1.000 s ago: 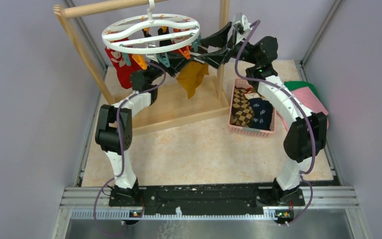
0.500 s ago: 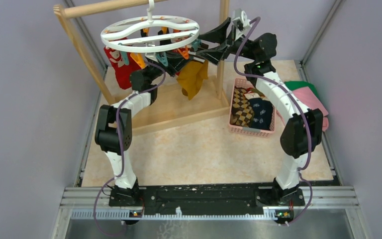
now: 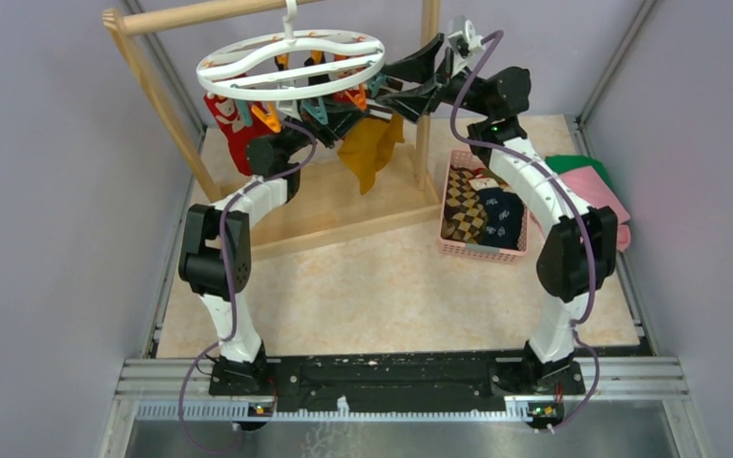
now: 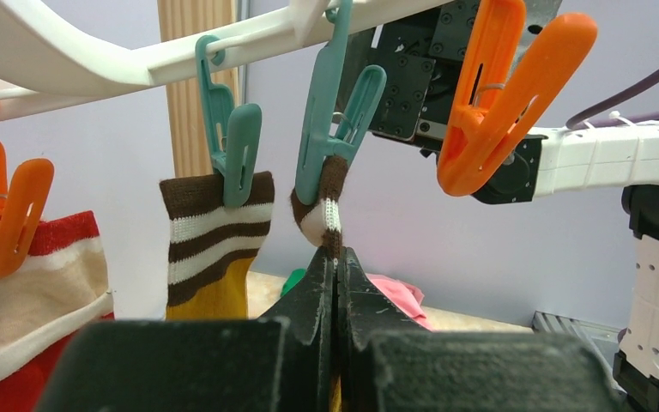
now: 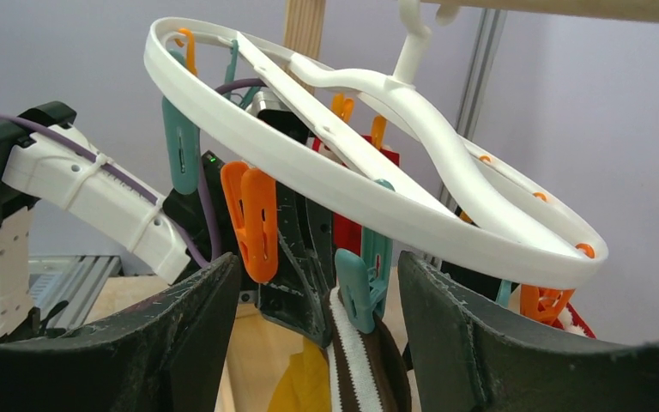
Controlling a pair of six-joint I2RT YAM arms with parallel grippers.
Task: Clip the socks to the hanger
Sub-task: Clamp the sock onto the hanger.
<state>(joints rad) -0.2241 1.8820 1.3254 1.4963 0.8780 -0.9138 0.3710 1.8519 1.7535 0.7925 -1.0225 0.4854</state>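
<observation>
Writing: white marks on the navy sock, too small to read.
Hanger: the hanger [image 5: 309,176] is smooth white plastic, a round ring with wavy crossbars and a top hook. It hangs from the round rail of the wooden rack [image 3: 200,14], above the far side of the bench [image 3: 391,296].
Clips: glossy plastic pegs with wire springs, an orange clip [image 4: 468,159] and a teal clip [image 4: 316,129] among those dangling from the ring.
Socks hung: the mustard sock [image 3: 367,148] has a ribbed knit cuff banded brown and white, bunched in the teal clip. Its matching sock [image 4: 214,249] hangs flat in the next teal peg. The red sock, with a cream band, hangs from an orange peg.
Socks waiting: a brown argyle sock [image 3: 463,210] and a navy patterned sock [image 3: 504,215] lie in a pink lattice basket [image 3: 482,252] at the right of the bench.
Left fingers [image 4: 313,296]: black, pressed together, pinching the mustard sock just below its clip.
Right fingers [image 5: 472,343]: black and scuffed, spread wide either side of a teal peg, holding nothing.
</observation>
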